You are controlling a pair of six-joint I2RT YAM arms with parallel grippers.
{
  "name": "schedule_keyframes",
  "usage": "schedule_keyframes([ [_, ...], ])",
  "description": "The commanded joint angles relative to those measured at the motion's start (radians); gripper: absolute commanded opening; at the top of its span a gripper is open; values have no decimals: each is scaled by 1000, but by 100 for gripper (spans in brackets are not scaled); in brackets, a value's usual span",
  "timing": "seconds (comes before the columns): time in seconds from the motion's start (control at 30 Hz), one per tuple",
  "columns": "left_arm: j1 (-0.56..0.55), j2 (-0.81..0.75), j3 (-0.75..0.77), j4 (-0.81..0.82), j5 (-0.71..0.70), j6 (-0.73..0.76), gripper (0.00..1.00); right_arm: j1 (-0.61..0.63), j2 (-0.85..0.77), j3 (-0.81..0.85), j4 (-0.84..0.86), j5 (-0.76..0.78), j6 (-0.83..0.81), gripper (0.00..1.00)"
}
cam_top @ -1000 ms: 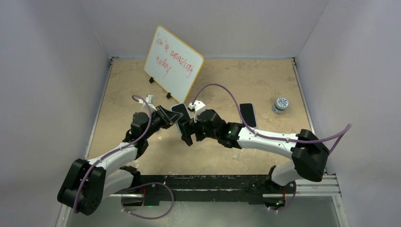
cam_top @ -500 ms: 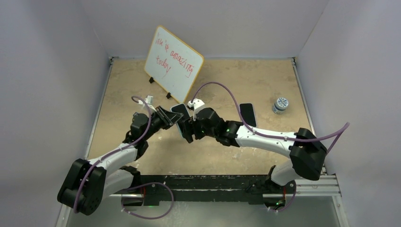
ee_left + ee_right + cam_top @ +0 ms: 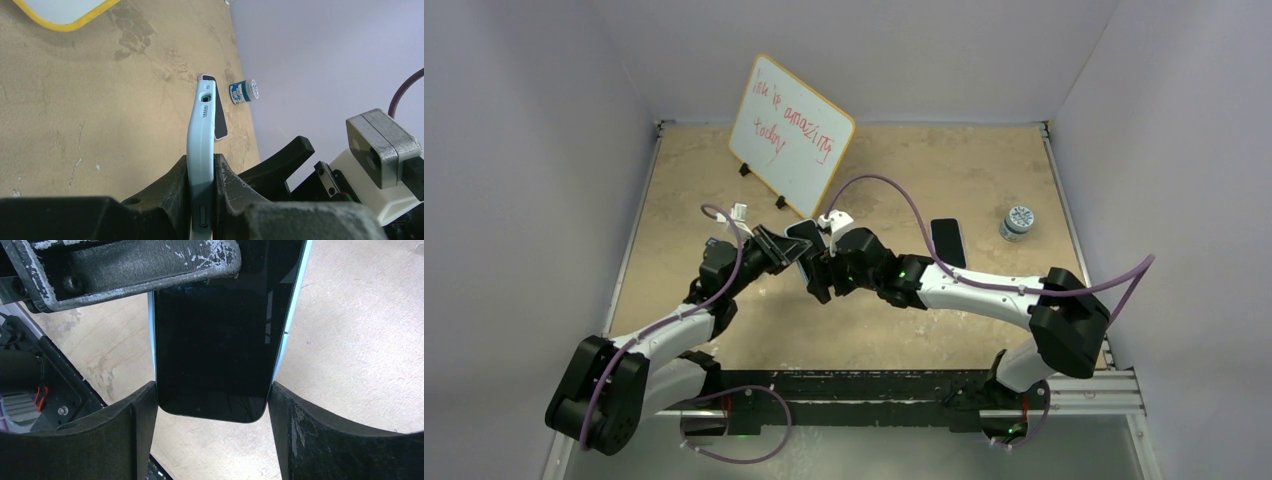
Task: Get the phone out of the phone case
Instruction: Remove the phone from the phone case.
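Squarely over the middle of the sandy table point(image 3: 984, 170), both arms meet on one object: the phone point(image 3: 212, 340), seated in its pale blue phone case point(image 3: 201, 135) and held clear of the surface. The left gripper point(image 3: 201, 172) is clamped on it across its thickness, one finger against the back of the case and the other against the glass side. The right wrist camera shows that scuffed left finger point(image 3: 135, 262) lying across the upper part of the dark screen. The right gripper point(image 3: 212, 407) is closed around the lower end across its width, its fingers point(image 3: 300, 440) pressed against the blue rims of the two long edges. From the left wrist camera the case appears edge-on, standing up out of the jaws, with small slots near its far end and a button low on the edge. Seen from above, the two grippers face each other with the cased phone between them. A second dark phone point(image 3: 947, 243) lies flat on the table just beyond the right forearm, apart from the held one. A small blue-and-white jar point(image 3: 1019, 222) stands farther right, near the wall. At the back left a whiteboard point(image 3: 791, 137) with a yellow frame and red handwriting leans on black feet
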Motion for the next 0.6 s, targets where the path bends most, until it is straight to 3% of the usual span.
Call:
schedule_keyframes([
  [0.0, -6, -25, -2, 138, 23, -49, 0, 1, -7, 23, 13, 16, 4, 62],
  [0.17, -9, -18, -24, 188, 34, -111, 0, 2, 9, 21, 25, 17, 3, 62],
  [0.37, -58, -44, -62, 227, -26, -201, 0, 2, 36, 18, 45, 36, 5, 72],
  [0.57, -106, -60, -78, 239, -86, -254, 0, 2, 63, 17, 58, 38, 2, 74],
])
